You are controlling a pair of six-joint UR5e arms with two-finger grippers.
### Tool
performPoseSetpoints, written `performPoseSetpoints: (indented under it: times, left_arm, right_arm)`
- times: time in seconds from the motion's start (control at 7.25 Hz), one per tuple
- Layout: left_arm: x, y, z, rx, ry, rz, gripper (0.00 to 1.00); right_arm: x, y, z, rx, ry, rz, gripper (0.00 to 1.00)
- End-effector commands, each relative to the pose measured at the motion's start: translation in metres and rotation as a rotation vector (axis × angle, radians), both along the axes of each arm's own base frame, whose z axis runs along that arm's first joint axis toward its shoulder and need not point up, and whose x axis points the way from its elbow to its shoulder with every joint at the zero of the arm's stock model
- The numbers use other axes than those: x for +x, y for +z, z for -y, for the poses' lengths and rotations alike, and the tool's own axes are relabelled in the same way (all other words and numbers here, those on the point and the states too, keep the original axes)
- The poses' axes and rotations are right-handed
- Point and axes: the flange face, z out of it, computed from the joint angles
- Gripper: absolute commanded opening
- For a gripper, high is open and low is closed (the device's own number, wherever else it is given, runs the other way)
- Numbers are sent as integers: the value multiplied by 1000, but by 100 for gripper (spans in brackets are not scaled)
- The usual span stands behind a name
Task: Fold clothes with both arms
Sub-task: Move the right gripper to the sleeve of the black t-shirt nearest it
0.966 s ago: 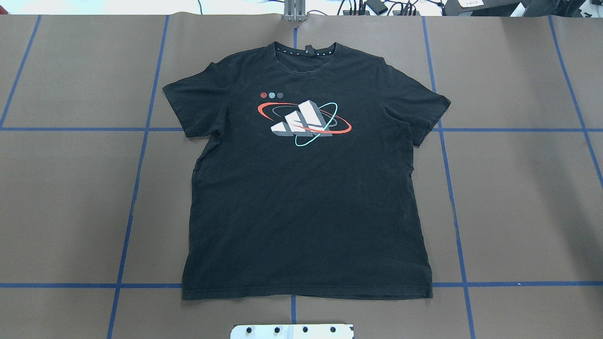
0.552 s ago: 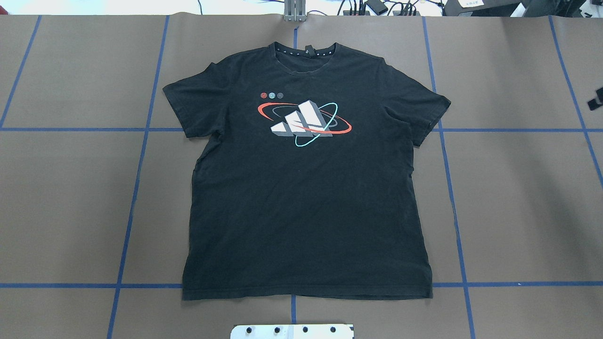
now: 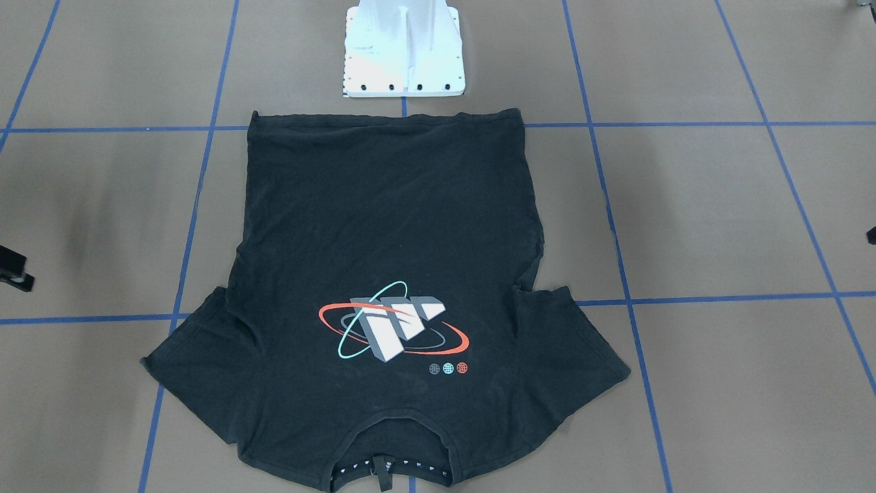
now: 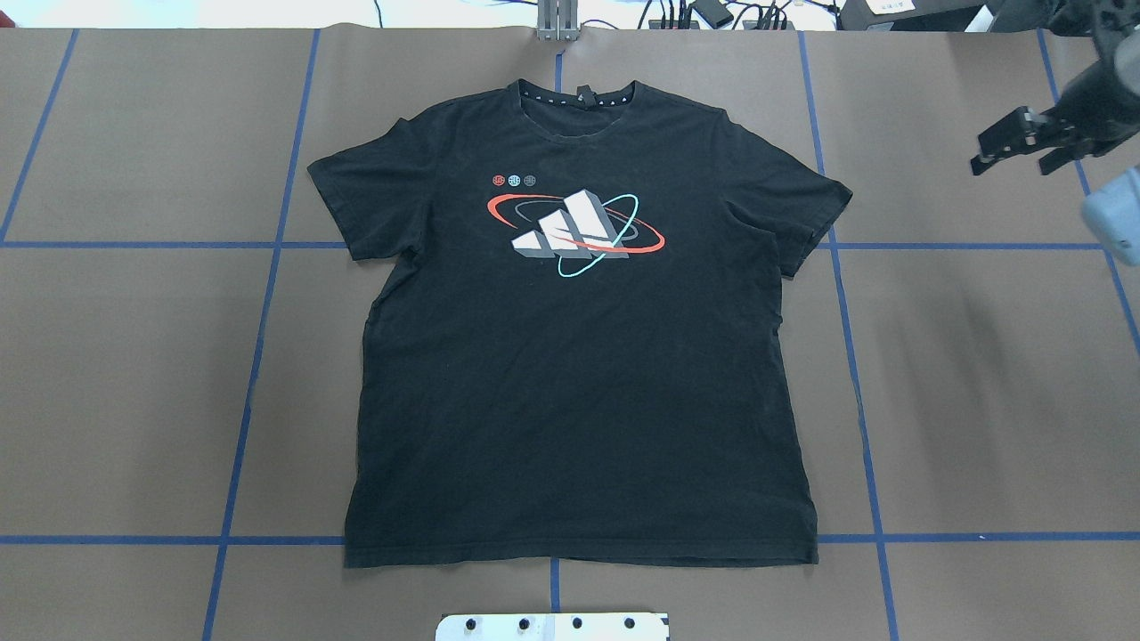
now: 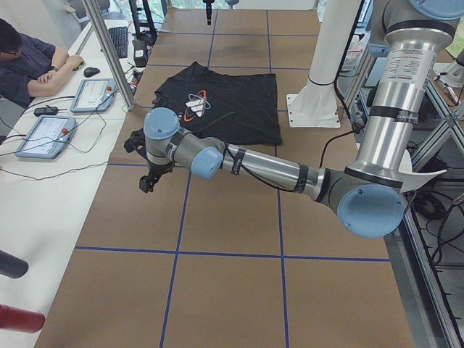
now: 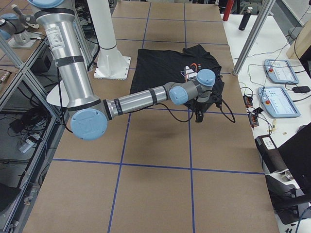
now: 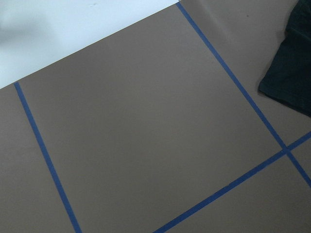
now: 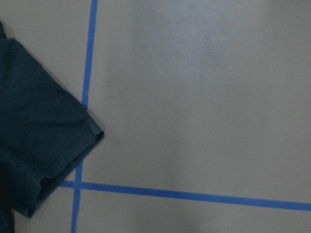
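The T-shirt (image 4: 579, 401) is soft, matt black cloth, faintly creased. The surface (image 4: 980, 374) looks like smooth matt brown paper, crossed by blue tape (image 4: 962, 246).

One black T-shirt (image 4: 579, 374), two robot arms (image 5: 268, 168), one white pedestal (image 3: 404, 48), two control tablets (image 5: 45, 135), one seated person (image 5: 29, 61)

No words or numbers can be read; the T-shirt (image 4: 579, 401) print shows only shapes.

Brown table (image 4: 980, 374) with blue tape grid (image 4: 268, 303), white pedestal base (image 3: 404, 48), seated operator (image 5: 29, 61) beside two tablets (image 5: 45, 135)
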Motion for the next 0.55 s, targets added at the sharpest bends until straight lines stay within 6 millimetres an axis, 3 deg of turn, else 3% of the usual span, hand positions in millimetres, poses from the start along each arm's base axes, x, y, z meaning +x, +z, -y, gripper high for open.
performPoseSetpoints:
  times: [0.0, 0.28, 0.41]
  left_arm:
    - [21, 9, 3, -4, 6, -24, 100]
    - [30, 8, 2, 9, 20, -27, 100]
    - [31, 10, 3, 8, 21, -26, 100]
  right_arm:
    - [-71, 7, 15, 13, 68, 54, 100]
    - [-117, 3, 36, 55, 74, 64, 98]
    - [-135, -4, 40, 61, 61, 61, 91]
